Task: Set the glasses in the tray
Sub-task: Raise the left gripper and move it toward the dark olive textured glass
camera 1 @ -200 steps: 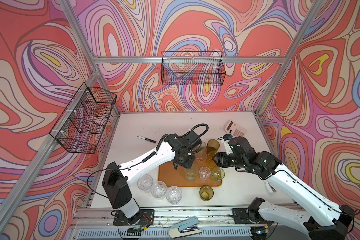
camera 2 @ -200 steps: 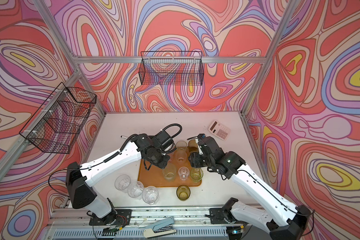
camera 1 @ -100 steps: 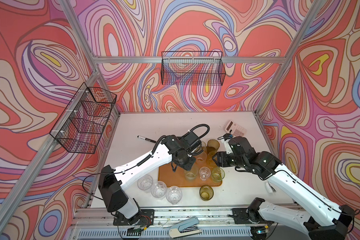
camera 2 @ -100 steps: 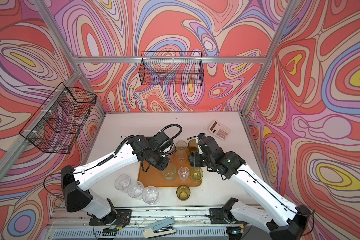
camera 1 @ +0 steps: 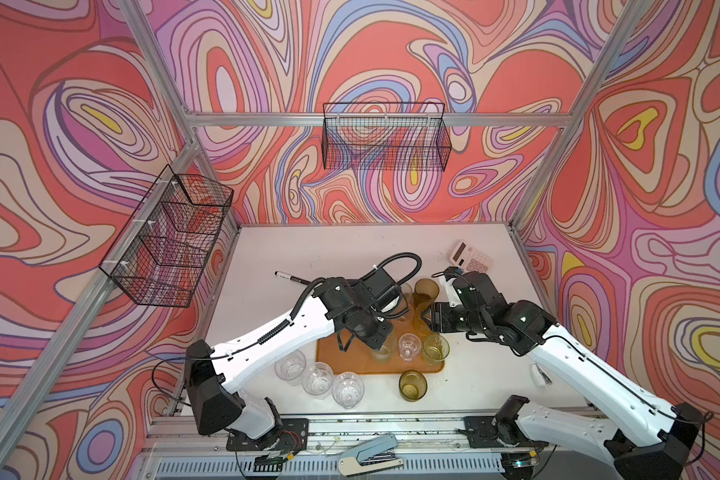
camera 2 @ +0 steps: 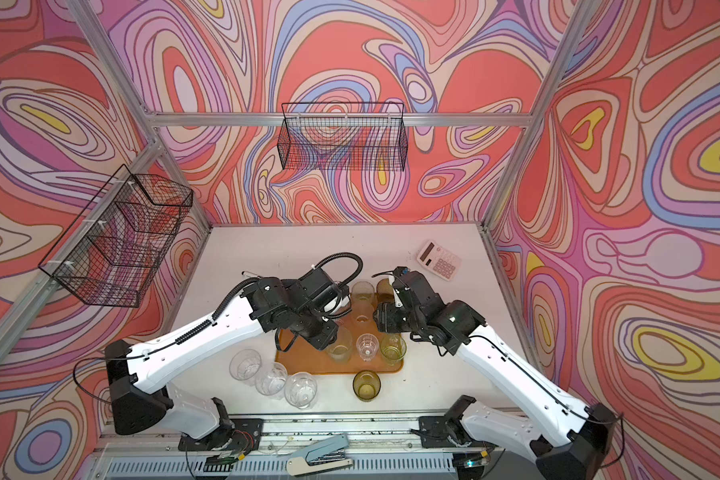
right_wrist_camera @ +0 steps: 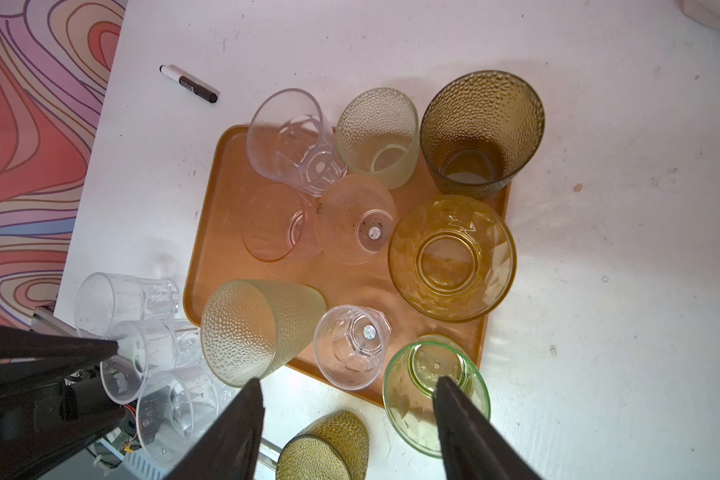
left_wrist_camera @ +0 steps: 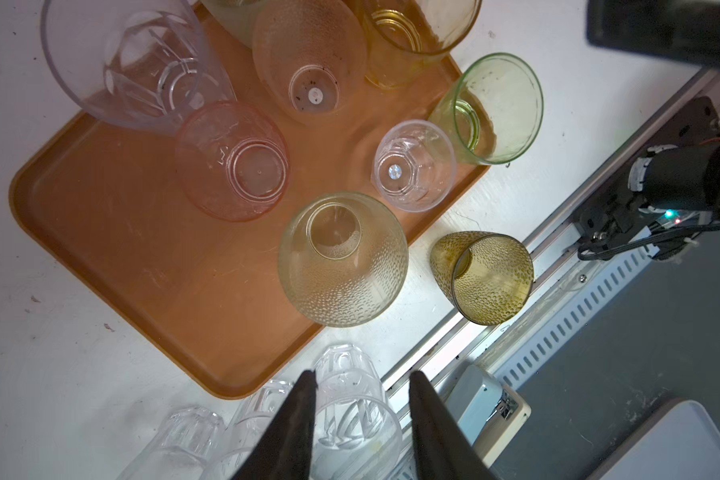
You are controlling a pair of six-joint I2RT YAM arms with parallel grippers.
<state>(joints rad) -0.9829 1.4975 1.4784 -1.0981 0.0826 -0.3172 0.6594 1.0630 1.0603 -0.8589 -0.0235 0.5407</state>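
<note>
While some nine glasses (right_wrist_camera: 452, 257) already crowd the tray (right_wrist_camera: 208, 266), four wait on the tabletop (camera 1: 308, 249): three clear glasses (camera 1: 317, 379) in a row just beside its near left corner, and an olive glass (camera 1: 411, 384) just off its near edge. Left pincer (left_wrist_camera: 362, 374) and right pincer (right_wrist_camera: 348, 381) hover above the tray, spread and empty. Tumblers are transparent and tapered, dimpled, faceted or smooth; the orange-brown tray is matte, scuffed, low-rimmed and round-cornered.
</note>
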